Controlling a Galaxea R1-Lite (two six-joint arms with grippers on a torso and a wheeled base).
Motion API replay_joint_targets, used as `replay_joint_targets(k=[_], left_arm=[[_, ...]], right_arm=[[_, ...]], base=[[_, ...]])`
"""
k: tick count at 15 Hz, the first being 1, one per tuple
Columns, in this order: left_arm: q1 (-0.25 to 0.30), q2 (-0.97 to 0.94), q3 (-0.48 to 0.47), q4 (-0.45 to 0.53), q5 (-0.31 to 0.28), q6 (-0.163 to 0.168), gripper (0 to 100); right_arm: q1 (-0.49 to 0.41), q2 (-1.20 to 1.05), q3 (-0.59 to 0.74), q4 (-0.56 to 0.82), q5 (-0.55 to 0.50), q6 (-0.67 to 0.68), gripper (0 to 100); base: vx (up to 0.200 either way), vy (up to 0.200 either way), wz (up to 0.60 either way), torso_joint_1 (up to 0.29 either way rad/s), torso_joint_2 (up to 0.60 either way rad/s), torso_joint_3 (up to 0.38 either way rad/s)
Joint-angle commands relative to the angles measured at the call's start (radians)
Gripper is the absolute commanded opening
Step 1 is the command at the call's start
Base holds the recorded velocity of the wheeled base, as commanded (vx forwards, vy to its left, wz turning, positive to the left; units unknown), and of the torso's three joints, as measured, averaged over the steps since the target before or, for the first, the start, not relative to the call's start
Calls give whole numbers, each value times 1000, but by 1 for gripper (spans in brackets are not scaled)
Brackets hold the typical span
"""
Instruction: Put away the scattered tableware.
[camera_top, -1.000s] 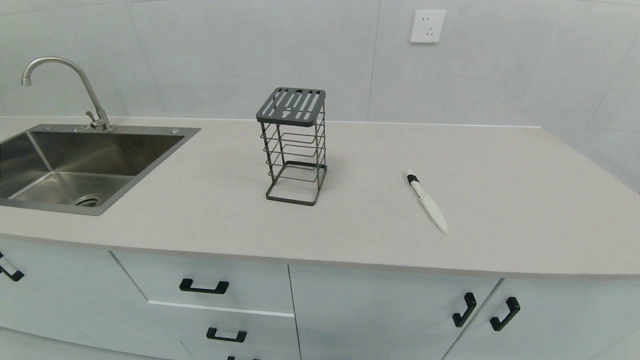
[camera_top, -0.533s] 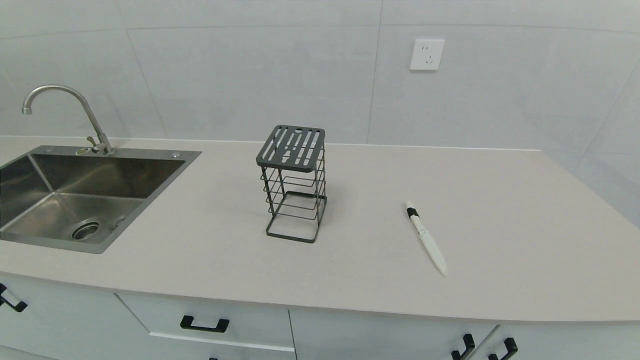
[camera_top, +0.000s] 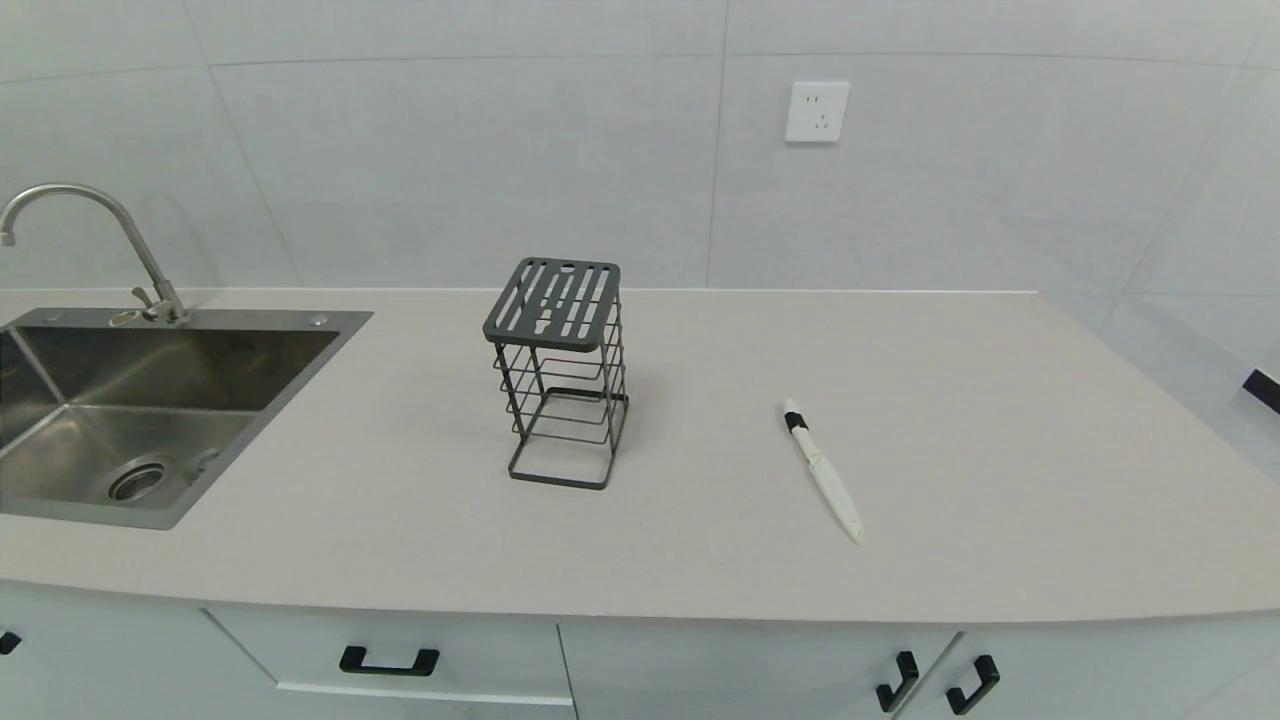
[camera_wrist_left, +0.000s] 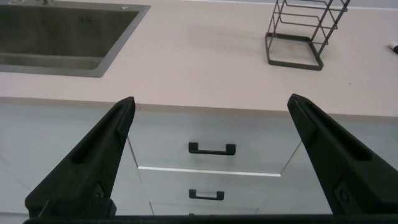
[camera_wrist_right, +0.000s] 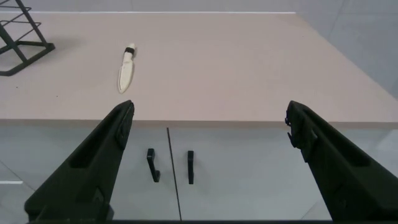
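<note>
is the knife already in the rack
No, the knife lies flat on the counter, apart from the wire rack and to its right.

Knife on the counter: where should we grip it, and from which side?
Likely the half near the black band, away from the pointed tip that faces the front edge of the counter. The knife lies flat on the robot's right, so come straight down with the open right pincer, set crosswise to its long axis.
</note>
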Motion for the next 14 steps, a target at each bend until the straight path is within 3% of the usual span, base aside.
replay_joint_targets(k=[1, 8, 14], left_arm=[[0, 1, 0, 0, 0, -1, 100], [0, 1, 0, 0, 0, -1, 100], [2, 1, 0, 1, -3, 13, 100]], right_arm=[[0, 0, 0, 0, 2, 0, 100], [0, 0, 0, 0, 2, 1, 100], [0, 0, 0, 0, 2, 0, 100]], base=[[0, 0, 0, 0, 0, 0], [0, 0, 0, 232, -450, -216], [0, 0, 0, 43, -49, -1]])
